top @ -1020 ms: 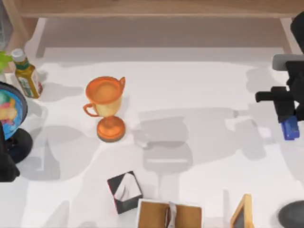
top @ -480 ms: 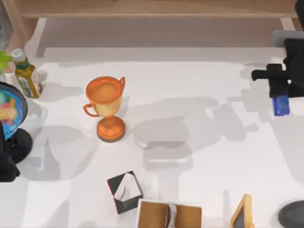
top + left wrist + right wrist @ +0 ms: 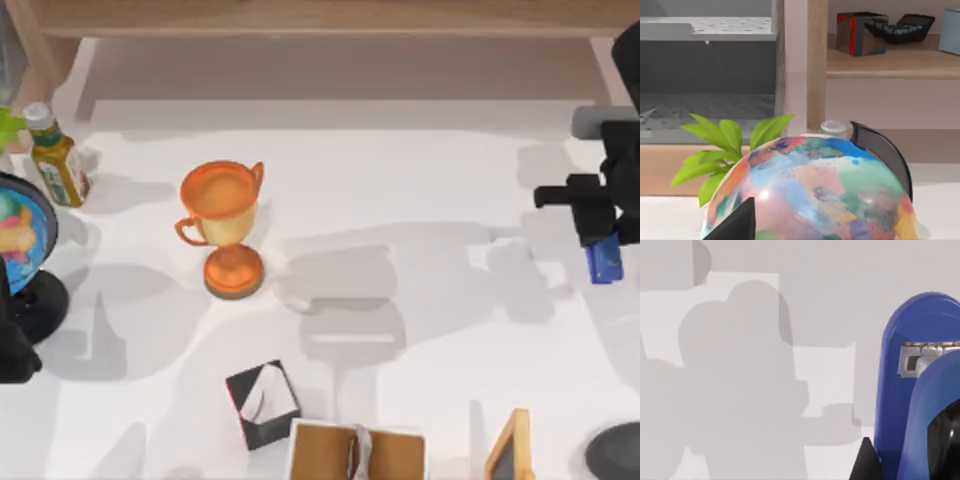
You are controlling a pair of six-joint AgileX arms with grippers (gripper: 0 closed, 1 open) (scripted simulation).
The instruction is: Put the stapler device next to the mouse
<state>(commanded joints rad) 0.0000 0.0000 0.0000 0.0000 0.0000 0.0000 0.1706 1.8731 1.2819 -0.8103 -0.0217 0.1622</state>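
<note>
Risk first: right gripper (image 3: 603, 245) clenches the blue stapler (image 3: 605, 262) above the table's right edge, and a slip would drop it short of the mouse (image 3: 615, 452) (bottom right corner). Left arm waits by the globe (image 3: 22, 228), fingers unclear.

Right arm (image 3: 612, 170), right edge of top view: matte black blocky links, one light grey cylindrical segment. Left arm (image 3: 12, 340), lower-left edge: black, angular housing. No visible markings.
</note>
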